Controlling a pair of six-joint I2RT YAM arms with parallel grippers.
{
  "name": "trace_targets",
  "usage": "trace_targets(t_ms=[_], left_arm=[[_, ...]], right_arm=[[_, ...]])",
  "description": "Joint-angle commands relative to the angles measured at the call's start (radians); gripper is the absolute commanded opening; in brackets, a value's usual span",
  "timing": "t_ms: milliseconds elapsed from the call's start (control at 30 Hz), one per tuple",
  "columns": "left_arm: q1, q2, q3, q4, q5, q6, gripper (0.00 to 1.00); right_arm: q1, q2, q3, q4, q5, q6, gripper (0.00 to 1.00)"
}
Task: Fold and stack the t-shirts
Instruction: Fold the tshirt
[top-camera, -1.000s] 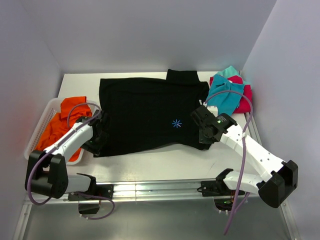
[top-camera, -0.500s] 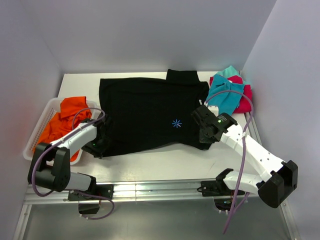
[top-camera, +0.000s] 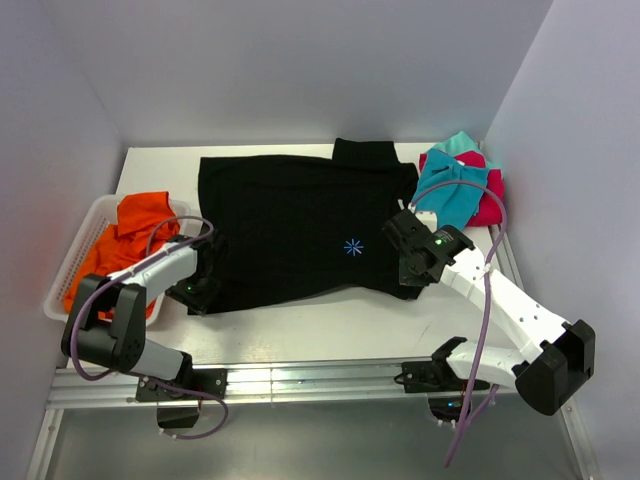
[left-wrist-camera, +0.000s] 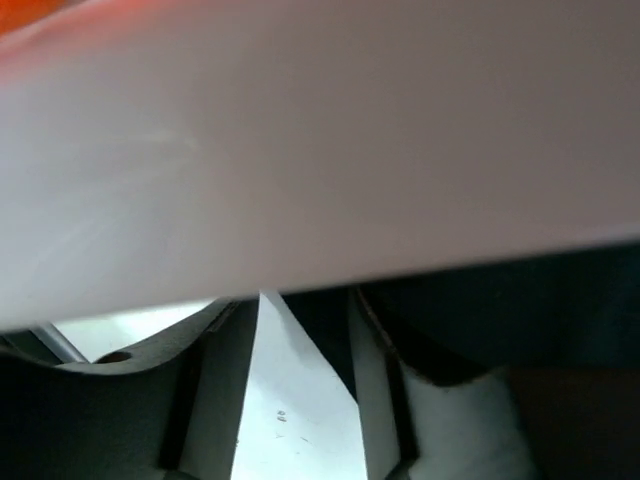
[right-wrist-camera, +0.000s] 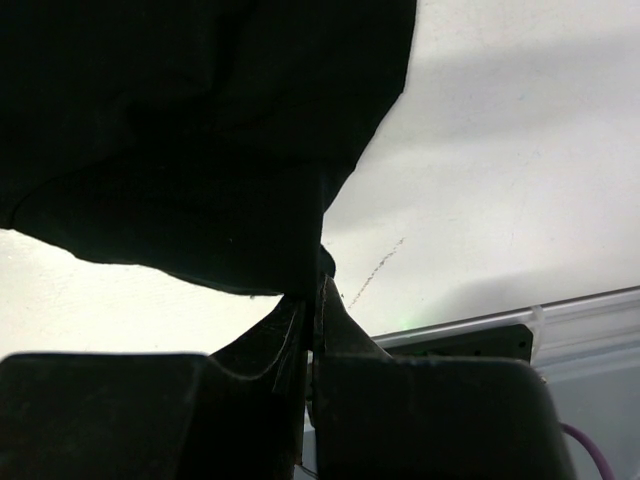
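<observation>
- Black, soft, matte shirt (top-camera: 290, 220) is lying mostly flat across the white table (top-camera: 330, 320). It has a tiny blue starburst mark (top-camera: 353, 246) on the chest and one sleeve sticking out at the far edge.
- The right gripper (top-camera: 408, 268) is parked on that black shirt's near right corner. In its wrist view the fingers are pressed tight together with a fold of the black cloth pinched between them. The rest of the fabric drapes away above and to the left of the tips, with a wavy hem.
- Off to the right of those tips it's just smooth bare table with a faint scratch.
- The left gripper (top-camera: 200, 290) is down low at the near left corner of the same shirt.
- From its wrist view the fingers (left-wrist-camera: 375, 400) stand apart, with a wedge of bare table showing between them. The dark cloth edge sits just past the tips and runs off to their right. Honestly can't tell if either finger is touching it.
- The top half of that left wrist view is one big pale blur with an orange tint in the corner, so nothing to read there.
- The orange shirt (top-camera: 135, 225) is crumpled up in a white plastic lattice basket (top-camera: 75, 270), just beside the left gripper on its outer side.
- The teal shirt (top-camera: 450, 190) is bunched on top of the pink-red shirt (top-camera: 490, 205). Both are beyond the right gripper toward the far right corner, close to it but not touching.
</observation>
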Motion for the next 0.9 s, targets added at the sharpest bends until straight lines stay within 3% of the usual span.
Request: trace_targets(t_ms=[0,133,300,467,633,867], left_arm=[[0.004,0.095,-0.067,0.160,0.077,0.007,0.46],[0.004,0.098,-0.079,0.187,0.088,0.009,0.26],[0.002,0.083,-0.093,0.216,0.082,0.009,0.17],[0.002,0.063,-0.110,0.247,0.085,0.021,0.00],[0.004,0.044,-0.061,0.171,0.060,0.071,0.00],[0.005,-0.137,0.171,-0.013,0.025,0.168,0.00]], right_arm=[[-0.009,0.001,0.001,0.016,0.039,-0.014,0.00],[-0.010,0.002,0.001,0.019,0.042,-0.012,0.00],[-0.033,0.005,0.004,0.015,0.043,-0.012,0.00],[-0.045,0.010,0.007,0.013,0.043,-0.010,0.00],[-0.050,0.021,0.033,-0.007,0.056,0.000,0.00],[-0.050,0.019,0.122,-0.039,0.028,0.037,0.00]])
